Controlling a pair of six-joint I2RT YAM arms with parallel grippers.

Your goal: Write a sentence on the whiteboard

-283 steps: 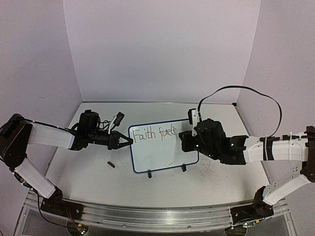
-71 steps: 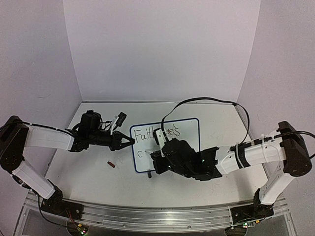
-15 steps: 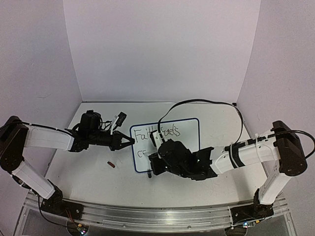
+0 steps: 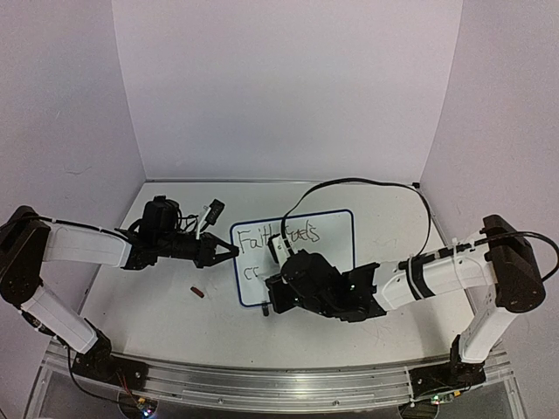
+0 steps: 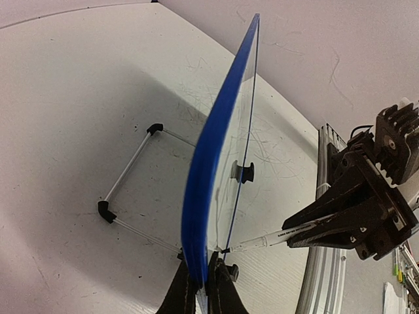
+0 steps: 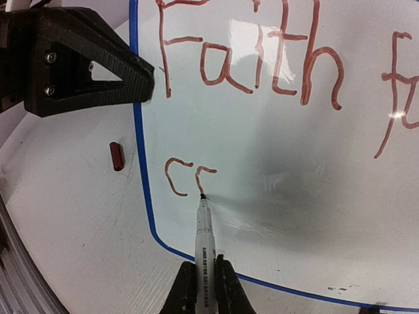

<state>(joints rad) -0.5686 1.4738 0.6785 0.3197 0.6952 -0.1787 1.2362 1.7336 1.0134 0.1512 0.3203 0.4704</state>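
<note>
Right wrist view: your right gripper (image 6: 205,278) is clamped on a marker (image 6: 203,239), whose tip touches the whiteboard (image 6: 294,170) at the lower end of the unfinished stroke right of the "c".
Written sentence (image 6: 252,65): you have "Faith fuels" on the top line.
Left gripper (image 5: 203,288): clenched on the whiteboard's left blue rim; the board stands mid-table (image 5: 65,98).
Red cap (image 6: 117,156): on the table, just left of the board.

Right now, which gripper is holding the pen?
The right gripper: it is shut on the pen, whose tip touches the whiteboard. The left gripper holds no pen; it pinches the whiteboard's blue edge.
</note>
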